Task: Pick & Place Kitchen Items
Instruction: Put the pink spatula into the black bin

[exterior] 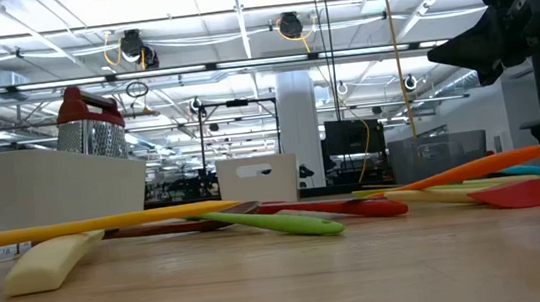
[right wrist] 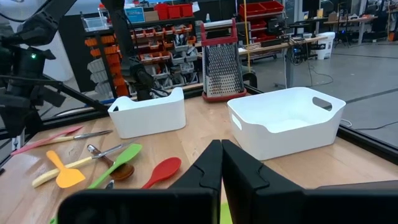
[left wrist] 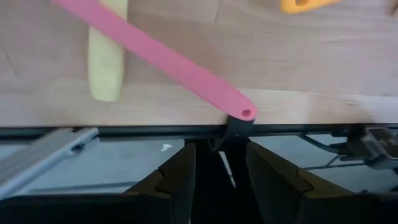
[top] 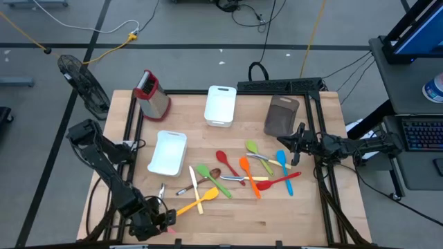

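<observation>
A pink utensil lies flat on the wooden table, the holed end of its handle at the near edge. It shows beside my left gripper at the table's near left. My left gripper stands open just short of that handle end, with nothing between its fingers. A cream knife lies behind the pink handle. Several more utensils lie mid-table, among them a red spoon, an orange spatula, a green one and a yellow spatula. My right gripper waits shut and level at the table's right side.
A metal grater with a red top stands at the far left. One white bin stands at the far middle, another left of centre, and a grey tray at the far right. A black frame rail runs along the near edge.
</observation>
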Controlling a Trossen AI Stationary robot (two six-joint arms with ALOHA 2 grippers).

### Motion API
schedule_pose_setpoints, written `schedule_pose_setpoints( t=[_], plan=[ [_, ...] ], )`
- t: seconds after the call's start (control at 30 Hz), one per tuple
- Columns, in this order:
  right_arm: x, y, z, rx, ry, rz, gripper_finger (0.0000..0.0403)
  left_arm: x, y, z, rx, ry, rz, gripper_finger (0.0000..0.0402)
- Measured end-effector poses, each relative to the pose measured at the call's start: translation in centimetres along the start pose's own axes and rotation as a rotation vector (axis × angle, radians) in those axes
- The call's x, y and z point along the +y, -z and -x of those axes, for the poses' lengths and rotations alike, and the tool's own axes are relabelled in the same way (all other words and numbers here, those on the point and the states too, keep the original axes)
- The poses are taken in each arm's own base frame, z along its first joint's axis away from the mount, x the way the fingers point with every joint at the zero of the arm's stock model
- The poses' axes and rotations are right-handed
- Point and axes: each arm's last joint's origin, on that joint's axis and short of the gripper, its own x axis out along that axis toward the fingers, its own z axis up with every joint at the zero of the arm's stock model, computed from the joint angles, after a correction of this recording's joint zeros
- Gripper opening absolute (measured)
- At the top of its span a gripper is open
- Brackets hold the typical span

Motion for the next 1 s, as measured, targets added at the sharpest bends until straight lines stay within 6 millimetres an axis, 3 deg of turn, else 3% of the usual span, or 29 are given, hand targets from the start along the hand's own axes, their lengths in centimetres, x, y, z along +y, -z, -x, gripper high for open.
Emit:
schedule_pose_setpoints(
  t=[0.43, 0.77, 1.0],
  plan=[
    [0.0, 0.0, 0.0, 0.000, 0.000, 0.000, 0.0004, 1.2, 0.3, 0.3, 0.000, -0.049, -0.043, 0.0150],
    [0.0, 0.0, 0.0, 0.000, 0.000, 0.000, 0.0004, 1.2, 0.0, 0.3, -0.035, -0.041, -0.361, 0.0150],
    [0.0, 0.0, 0.0, 0.000, 0.001, 0.000, 0.0004, 1.8, -1.2, 0.5, -0.119, -0.156, -0.523, 0.0150]
  ],
)
